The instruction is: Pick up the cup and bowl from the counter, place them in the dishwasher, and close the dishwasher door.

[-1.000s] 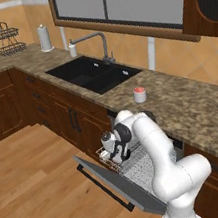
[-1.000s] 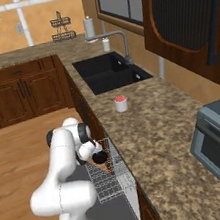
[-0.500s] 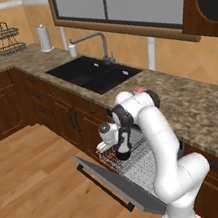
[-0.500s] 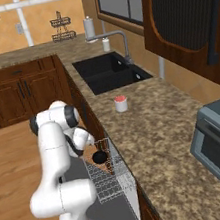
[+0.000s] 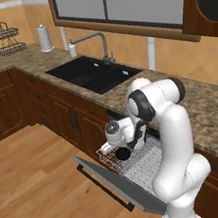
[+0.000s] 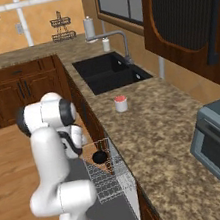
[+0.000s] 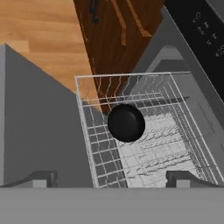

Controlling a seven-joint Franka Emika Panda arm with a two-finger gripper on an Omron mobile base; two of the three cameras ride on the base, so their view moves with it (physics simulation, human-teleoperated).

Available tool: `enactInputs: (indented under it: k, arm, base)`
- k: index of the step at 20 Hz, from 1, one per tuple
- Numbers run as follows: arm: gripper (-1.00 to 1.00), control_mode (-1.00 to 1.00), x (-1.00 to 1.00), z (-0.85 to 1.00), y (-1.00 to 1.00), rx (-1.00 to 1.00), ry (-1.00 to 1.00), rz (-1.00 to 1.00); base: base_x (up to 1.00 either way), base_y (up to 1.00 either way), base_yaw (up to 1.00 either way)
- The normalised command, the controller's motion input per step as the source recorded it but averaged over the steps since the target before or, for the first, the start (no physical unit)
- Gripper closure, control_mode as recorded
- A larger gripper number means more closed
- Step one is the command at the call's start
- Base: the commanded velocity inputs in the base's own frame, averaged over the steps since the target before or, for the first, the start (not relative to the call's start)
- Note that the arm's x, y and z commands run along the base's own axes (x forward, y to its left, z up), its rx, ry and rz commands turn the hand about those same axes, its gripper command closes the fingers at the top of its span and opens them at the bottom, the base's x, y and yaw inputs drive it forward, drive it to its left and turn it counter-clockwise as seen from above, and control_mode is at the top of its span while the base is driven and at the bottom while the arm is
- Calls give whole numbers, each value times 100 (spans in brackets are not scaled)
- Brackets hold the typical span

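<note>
A: Grey panel nearest us: that is the dishwasher door (image 5: 114,183), dropped flat and open, its long dark bar handle along the front edge. Above it sits the white wire rack (image 7: 144,144) of the dishwasher (image 6: 111,180).

B: And the bowl (image 7: 126,123)?

A: Black, glossy, lying in the rack towards its front corner. The end effector (image 7: 107,178) hangs just above it with its two tips spread wide and nothing between them. In the left base view it sits low over the rack, next to the bowl (image 5: 123,153).

B: So the bowl counts as placed?

A: I judge so: it rests in the rack, apart from the fingers. That half of the loading looks done.

B: Where is the cup (image 6: 121,103)?

A: Farther back, upright on the countertop (image 6: 152,140), between the dark sink (image 6: 108,71) and the dishwasher, white with a reddish inside. It is well apart from the arm.

B: What does the next move call for?

A: Lifting clear of the rack wires without catching them, then swinging up and over the countertop edge to the cup. The jaws are wide enough already; they should come down around its wall from above or the side, squarely, since it has no handle that I can see. After it joins the bowl in the rack, the door has to be pushed up shut.

B: Beyond that?

A: A tap, a paper-towel roll (image 5: 44,37) and a wire stand (image 5: 7,39) at the far corner, none of them involved.
</note>
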Motion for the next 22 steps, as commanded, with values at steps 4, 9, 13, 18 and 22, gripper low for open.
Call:
enactInputs:
  k: [4,9,13,18,22]
  arm:
    - [-100,-100,-49,100,-3,0,-2,12]
    - [-100,-100,15,100,-5,0,0,10]
    - [-100,-100,42,100,-16,0,11,3]
    - [-100,-100,39,100,-19,0,21,0]
    - [-100,-100,39,100,-4,0,21,0]
  base:
    - [0,0,0]
    - [0,0,0]
    - [0,0,0]
    - [0,0,0]
    - [0,0,0]
